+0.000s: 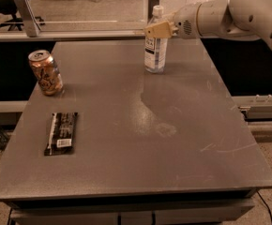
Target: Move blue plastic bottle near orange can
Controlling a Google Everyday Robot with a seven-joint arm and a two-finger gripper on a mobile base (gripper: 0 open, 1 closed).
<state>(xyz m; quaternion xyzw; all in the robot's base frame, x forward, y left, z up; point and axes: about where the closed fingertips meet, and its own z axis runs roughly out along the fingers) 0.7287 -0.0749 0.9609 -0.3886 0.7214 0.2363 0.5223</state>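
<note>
The blue plastic bottle (pixel 154 55) stands upright at the far middle of the grey table (pixel 187 139). It is clear and bluish, with a white cap and a white label. My gripper (pixel 157 29) comes in from the right on a white arm and sits at the bottle's upper part, just below the cap, hiding part of the neck. The orange can (pixel 45 72) stands upright near the table's left edge, well to the left of the bottle and a little nearer the camera.
A flat black snack bar wrapper (pixel 62 132) lies on the table's left side, in front of the can. A metal rail (pixel 79 34) runs behind the table's far edge. A dark gap drops off at the right of the table.
</note>
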